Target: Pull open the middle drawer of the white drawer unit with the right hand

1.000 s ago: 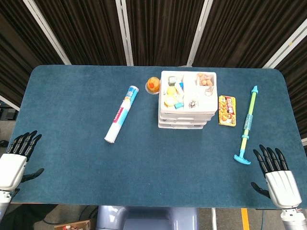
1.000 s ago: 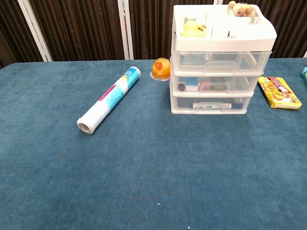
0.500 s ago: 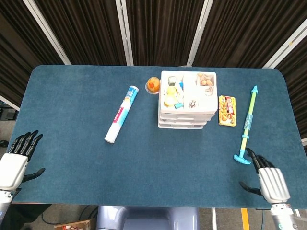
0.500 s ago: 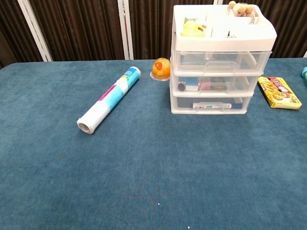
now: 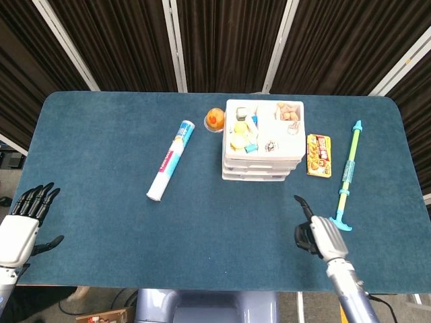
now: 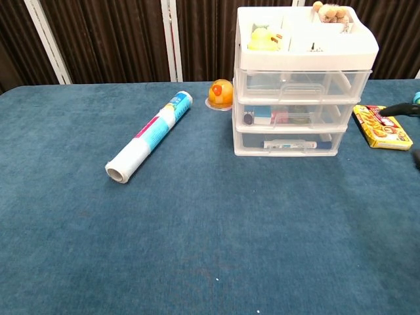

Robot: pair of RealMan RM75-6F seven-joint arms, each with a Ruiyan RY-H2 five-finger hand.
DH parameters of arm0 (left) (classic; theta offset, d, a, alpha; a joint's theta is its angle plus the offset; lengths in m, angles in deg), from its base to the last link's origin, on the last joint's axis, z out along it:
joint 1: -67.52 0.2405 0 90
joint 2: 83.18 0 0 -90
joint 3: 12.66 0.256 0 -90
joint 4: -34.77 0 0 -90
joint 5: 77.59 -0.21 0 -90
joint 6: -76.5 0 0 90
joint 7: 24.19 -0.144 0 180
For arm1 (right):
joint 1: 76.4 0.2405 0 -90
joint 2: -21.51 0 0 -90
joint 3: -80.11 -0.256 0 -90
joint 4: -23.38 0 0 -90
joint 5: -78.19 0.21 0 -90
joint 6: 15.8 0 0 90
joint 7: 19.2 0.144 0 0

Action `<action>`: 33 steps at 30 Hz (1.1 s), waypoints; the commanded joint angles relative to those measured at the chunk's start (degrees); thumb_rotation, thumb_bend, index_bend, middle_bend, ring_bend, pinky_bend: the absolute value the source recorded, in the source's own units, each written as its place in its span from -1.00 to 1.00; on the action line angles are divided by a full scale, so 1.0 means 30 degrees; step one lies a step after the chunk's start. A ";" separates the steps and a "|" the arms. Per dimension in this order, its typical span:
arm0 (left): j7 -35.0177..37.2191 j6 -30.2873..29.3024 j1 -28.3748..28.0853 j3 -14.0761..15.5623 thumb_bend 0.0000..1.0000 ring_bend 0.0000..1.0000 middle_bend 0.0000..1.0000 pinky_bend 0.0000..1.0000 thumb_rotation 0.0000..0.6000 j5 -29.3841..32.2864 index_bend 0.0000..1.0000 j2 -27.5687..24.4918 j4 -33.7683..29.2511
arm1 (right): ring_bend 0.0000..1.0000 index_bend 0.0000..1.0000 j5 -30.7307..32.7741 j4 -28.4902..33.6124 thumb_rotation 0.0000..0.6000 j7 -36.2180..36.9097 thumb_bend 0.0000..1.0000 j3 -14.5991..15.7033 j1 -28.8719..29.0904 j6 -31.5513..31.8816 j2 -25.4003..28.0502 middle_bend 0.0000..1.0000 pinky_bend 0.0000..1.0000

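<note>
The white drawer unit (image 5: 262,149) stands at the middle back of the blue table, its open top tray filled with small items. In the chest view its three clear drawers all sit flush, and the middle drawer (image 6: 289,117) holds small coloured things. My right hand (image 5: 319,235) hovers over the table in front and to the right of the unit, well apart from it, turned edge-on with only one finger extended and nothing in it. One dark fingertip (image 6: 399,109) shows at the chest view's right edge. My left hand (image 5: 24,222) hovers at the front left corner, fingers spread and empty.
A rolled white tube (image 5: 171,160) lies left of the unit, and an orange fruit cup (image 5: 215,119) sits between them. A yellow snack box (image 5: 319,155) lies right of the unit. A long green-and-blue toy pump (image 5: 347,176) lies further right, close to my right hand.
My right hand has moved from the front right corner leftward and inward toward the drawer unit, turning edge-on; its fingertip now enters the chest view. The left hand stays put.
</note>
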 commanded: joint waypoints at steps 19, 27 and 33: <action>0.0869 0.0604 -0.0186 -0.0054 -0.96 -1.00 -1.00 -0.83 1.00 0.0571 -1.00 -0.0290 -0.0294 | 0.66 -1.00 0.8520 -0.1562 1.00 -0.1398 0.42 -0.4621 0.4639 0.0703 -0.6314 0.74 0.79; 0.1019 0.0538 -0.0202 -0.0079 -0.96 -1.00 -1.00 -0.83 1.00 0.0533 -1.00 -0.0321 -0.0268 | 0.66 -1.00 0.9711 -0.2384 1.00 -0.1075 0.42 -0.5448 0.5328 0.0636 -0.6835 0.74 0.79; 0.1157 0.0577 -0.0206 -0.0066 -0.96 -1.00 -1.00 -0.83 1.00 0.0573 -1.00 -0.0337 -0.0266 | 0.66 -1.00 1.0323 -0.2820 1.00 -0.0976 0.42 -0.5801 0.5724 0.0781 -0.7105 0.74 0.78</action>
